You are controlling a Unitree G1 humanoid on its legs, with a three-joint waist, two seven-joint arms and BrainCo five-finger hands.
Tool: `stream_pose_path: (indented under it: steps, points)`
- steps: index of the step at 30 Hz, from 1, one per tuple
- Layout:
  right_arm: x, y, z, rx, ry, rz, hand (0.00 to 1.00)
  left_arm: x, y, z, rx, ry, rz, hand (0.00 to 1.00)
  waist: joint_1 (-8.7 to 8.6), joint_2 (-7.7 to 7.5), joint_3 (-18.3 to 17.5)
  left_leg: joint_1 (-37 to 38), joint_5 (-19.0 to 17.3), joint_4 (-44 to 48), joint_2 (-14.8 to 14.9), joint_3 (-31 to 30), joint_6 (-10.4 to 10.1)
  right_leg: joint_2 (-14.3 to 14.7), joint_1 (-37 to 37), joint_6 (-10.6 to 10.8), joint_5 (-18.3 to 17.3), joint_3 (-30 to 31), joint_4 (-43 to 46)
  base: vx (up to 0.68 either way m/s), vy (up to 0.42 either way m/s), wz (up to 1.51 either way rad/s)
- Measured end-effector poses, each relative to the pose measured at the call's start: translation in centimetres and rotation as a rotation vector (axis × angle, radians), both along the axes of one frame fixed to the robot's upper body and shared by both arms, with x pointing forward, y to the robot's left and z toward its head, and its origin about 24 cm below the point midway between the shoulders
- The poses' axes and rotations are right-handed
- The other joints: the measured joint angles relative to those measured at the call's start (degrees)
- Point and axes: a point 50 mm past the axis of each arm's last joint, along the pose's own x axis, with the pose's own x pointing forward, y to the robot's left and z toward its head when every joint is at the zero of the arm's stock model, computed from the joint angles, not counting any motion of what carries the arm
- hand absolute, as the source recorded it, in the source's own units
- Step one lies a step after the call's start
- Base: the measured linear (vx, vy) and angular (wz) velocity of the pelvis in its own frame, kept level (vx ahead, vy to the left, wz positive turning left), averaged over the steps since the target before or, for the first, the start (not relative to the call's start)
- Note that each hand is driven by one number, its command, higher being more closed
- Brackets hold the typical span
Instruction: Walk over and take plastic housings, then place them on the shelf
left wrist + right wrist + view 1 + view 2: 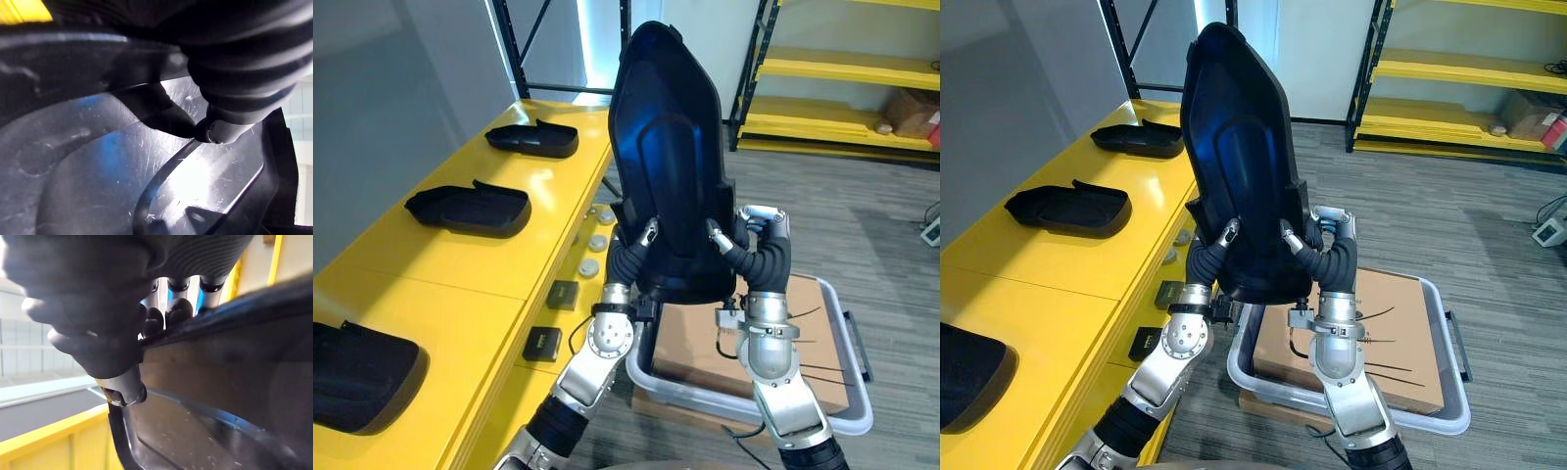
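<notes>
Closest to me is the housing (666, 147), a big glossy black shell I'm holding upright right in front of my face, narrow end up. It's in the air just right of the shelf (489, 264) and isn't touching it.

Left hand (631, 257) has it by the lower left edge, right hand (759, 250) is at the lower right. Same deal on both sides: thumb on the face toward me, fingers round the rim to the back, but the right hand is opening. Right wrist view shows it best, with fingers (166, 316) behind the edge and the thumb (122, 389) loosening on the near side. In the left wrist view, my thumb tip (217, 132) is planted on the scuffed shiny surface.

That yellow shelf runs along my left, near to far, with three more shells lying flat on it in a row, well apart from each other: near housing (357, 377), middle housing (470, 208) and far housing (533, 139). On the shelf's lower front ledge there are a couple of small black blocks (563, 294) and some grey discs (592, 253).

Down below my hands a grey bin (1435, 424) sits on a cardboard box (700, 352) with another in it. Far right there's a yellow rack (842, 73).
</notes>
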Motion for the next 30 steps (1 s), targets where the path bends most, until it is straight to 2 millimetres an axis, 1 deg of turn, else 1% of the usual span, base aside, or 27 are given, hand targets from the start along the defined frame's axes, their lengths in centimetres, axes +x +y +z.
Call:
stream_pose_path:
  steps: [1,2,4,6,7,9,11,12,13,14,15,16,17,18,19,20,21,22,24,25,26,28,29,30]
  points:
    - [-0.2,-0.2,0.5,0.003,-0.025,0.001,0.0,0.0,0.1,0.0,0.006,-0.003,0.003,1.0,0.0,-0.02,0.0,0.0,0.0,0.0,0.0,0.0,0.0,0.0,0.0,0.0,0.0,0.0,-0.1,0.0,0.0,0.0]
    - [-0.9,-0.6,1.6,0.023,-0.092,0.004,0.0,0.0,0.2,-0.1,0.02,-0.007,0.009,1.0,-0.02,-0.05,0.0,0.0,0.1,-0.2,0.0,-0.1,0.1,0.0,0.0,0.0,0.0,-0.1,-0.2,0.0,0.0,0.0]
    - [-1.4,-1.2,2.6,0.032,-0.149,0.002,0.0,-0.1,0.4,-0.4,0.026,0.007,0.01,1.0,-0.05,-0.11,-0.1,0.1,0.2,-0.4,-0.1,-0.1,0.3,0.0,0.1,0.0,0.0,-0.1,-0.2,0.0,0.0,0.0]
    - [-1.8,-3.1,3.9,0.07,-0.229,-0.058,0.0,-0.5,1.1,-1.4,0.038,0.042,0.039,1.0,-0.35,-0.35,-0.2,0.2,0.3,-0.7,-0.1,-0.2,0.4,0.0,0.1,0.0,0.0,-0.1,-0.3,0.0,0.0,0.0]
    - [-1.8,-3.7,4.1,0.078,-0.243,-0.081,0.0,-0.5,1.4,-1.7,0.039,0.052,0.05,1.0,-0.49,-0.41,-0.3,0.2,0.3,-0.7,-0.1,-0.2,0.4,0.0,0.1,0.0,0.0,-0.1,-0.3,0.0,0.0,0.0]
    - [-2.3,-5.7,4.6,0.115,-0.282,-0.156,0.0,-0.6,2.7,-2.4,0.039,0.085,0.103,1.0,-0.83,-0.5,-0.3,0.2,0.3,-0.7,-0.1,-0.2,0.4,0.0,0.1,0.1,0.0,-0.1,-0.4,0.0,0.0,0.0]
    - [-3.1,-7.6,5.2,0.162,-0.338,-0.223,0.0,-0.7,4.3,-3.2,0.038,0.119,0.166,1.0,-1.62,-0.5,-0.3,0.2,0.3,-0.8,-0.1,-0.3,0.4,0.0,0.1,0.1,0.0,-0.2,-0.6,0.0,0.0,0.0]
    - [-3.7,-8.8,5.3,0.184,-0.364,-0.269,0.0,-0.9,5.1,-3.6,0.036,0.137,0.197,1.0,-1.77,-0.51,-0.3,0.2,0.3,-0.8,-0.1,-0.3,0.4,0.3,0.0,0.1,0.0,-0.2,-0.6,0.0,0.0,0.0]
    - [-4.0,-9.4,5.3,0.187,-0.371,-0.299,0.0,-1.0,5.4,-3.8,0.034,0.145,0.211,1.0,-1.77,-0.51,-0.3,0.2,0.3,-0.8,-0.1,-0.3,0.4,0.3,0.0,0.1,0.0,-0.2,-0.7,0.0,0.0,0.0]
    - [-4.7,-10.6,5.0,0.208,-0.375,-0.359,0.0,-1.2,6.0,-4.2,0.029,0.16,0.236,1.0,-1.75,-0.51,-0.3,0.2,0.3,-0.8,-0.1,-0.3,0.4,0.3,-0.1,0.1,0.0,-0.2,-0.7,0.0,0.0,0.0]
    - [-5.0,-11.2,4.7,0.219,-0.37,-0.393,0.0,-1.3,6.3,-4.3,0.027,0.168,0.251,1.0,-1.79,-0.51,-0.3,0.2,0.3,-0.9,-0.1,-0.3,0.4,0.3,-0.1,0.1,0.0,-0.2,-0.7,0.0,0.0,0.0]
    - [-5.7,-12.2,4.0,0.242,-0.347,-0.456,0.0,-1.5,7.0,-4.6,0.026,0.181,0.277,1.0,-1.97,-0.5,-0.3,0.2,0.3,-0.9,-0.1,-0.3,0.4,0.3,-0.1,0.1,0.0,-0.2,-0.8,0.0,0.0,0.0]
    - [-6.3,-13.3,2.9,0.256,-0.303,-0.525,0.0,-1.8,7.6,-4.9,0.024,0.19,0.303,1.0,-2.26,-0.49,-0.3,0.1,0.3,-0.9,-0.1,-0.3,0.4,0.3,-0.2,0.1,0.0,-0.2,-0.8,0.0,0.0,0.0]
    - [-6.4,-14.0,2.0,0.261,-0.259,-0.565,0.0,-2.0,7.9,-4.9,0.02,0.192,0.318,1.0,-2.56,-0.53,-0.3,0.1,0.3,-0.9,-0.1,-0.3,0.4,0.3,-0.2,0.1,0.0,-0.2,-0.8,0.0,0.0,0.0]
    - [-6.6,-15.4,-0.2,0.271,-0.148,-0.642,0.0,-2.5,8.7,-4.9,0.012,0.193,0.35,1.0,-3.14,-0.6,-0.3,0.0,0.3,-0.9,-0.1,-0.3,0.4,0.4,-0.3,0.1,0.0,-0.1,-0.8,0.0,-0.004,-0.04]
    - [-7.0,-16.7,-3.2,0.292,0.006,-0.718,0.0,-3.0,9.3,-4.9,0.006,0.193,0.376,1.0,-3.18,-0.6,-0.3,0.0,0.3,-0.9,-0.1,-0.1,0.4,0.4,-0.4,0.1,0.0,-0.1,-0.8,0.0,-0.002,-0.04]
    - [-7.3,-17.4,-5.0,0.308,0.098,-0.759,0.0,-3.2,9.4,-4.9,0.003,0.193,0.38,1.0,-3.21,-0.57,-0.3,-0.1,0.3,-0.9,-0.1,-0.1,0.4,0.4,-0.4,0.1,0.0,0.0,-0.8,0.0,0.0,-0.04]
    - [-8.3,-18.3,-8.8,0.345,0.281,-0.829,0.0,-3.5,9.9,-4.8,-0.001,0.193,0.403,1.0,-3.24,-0.46,-0.3,-0.1,0.2,-0.8,0.0,0.0,0.4,0.4,-0.5,0.1,0.0,0.0,-0.8,0.0,0.0,0.0]
    - [-10.4,-19.0,-14.5,0.424,0.562,-0.904,0.0,-4.0,10.3,-4.8,-0.011,0.189,0.426,1.0,-3.2,-0.13,-0.2,-0.2,0.2,-0.8,0.0,0.1,0.4,0.4,-0.7,0.1,0.0,0.1,-0.7,0.0,0.0,0.0]
    - [-12.0,-18.8,-17.8,0.486,0.728,-0.936,0.0,-4.3,10.6,-4.8,-0.015,0.19,0.441,1.0,-3.14,0.3,0.0,-0.3,0.2,-0.8,0.0,0.1,0.4,0.4,-0.8,0.1,0.0,0.0,-0.6,0.0,0.0,0.0]
    - [-13.1,-18.5,-20.0,0.535,0.833,-0.945,0.0,-4.5,10.9,-4.9,-0.017,0.192,0.454,1.0,-3.15,0.75,0.1,-0.3,0.2,-0.8,0.0,0.1,0.4,0.4,-0.8,0.1,0.0,0.1,-0.6,0.0,0.0,0.0]
    - [-15.2,-17.4,-23.5,0.604,1.021,-0.944,0.0,-4.8,11.1,-5.2,-0.023,0.204,0.468,1.0,-3.15,1.17,0.4,-0.3,0.2,-0.8,0.1,0.3,0.4,0.4,-0.9,0.1,0.0,0.2,-0.5,0.0,0.0,-0.02]
    - [-16.9,-16.1,-26.1,0.633,1.177,-0.906,0.0,-4.9,11.1,-5.3,-0.027,0.207,0.468,1.0,-3.06,1.57,0.5,-0.1,0.2,-0.8,0.1,0.4,0.4,0.3,-0.5,0.1,0.0,0.2,-0.2,0.0,0.0,0.0]
    - [-17.4,-15.5,-27.1,0.653,1.237,-0.883,0.0,-5.0,11.1,-5.3,-0.026,0.208,0.468,1.0,-3.06,1.65,0.6,0.0,0.2,-0.8,0.1,0.4,0.4,0.3,-0.2,0.0,-0.1,0.1,0.0,0.0,0.0,0.05]
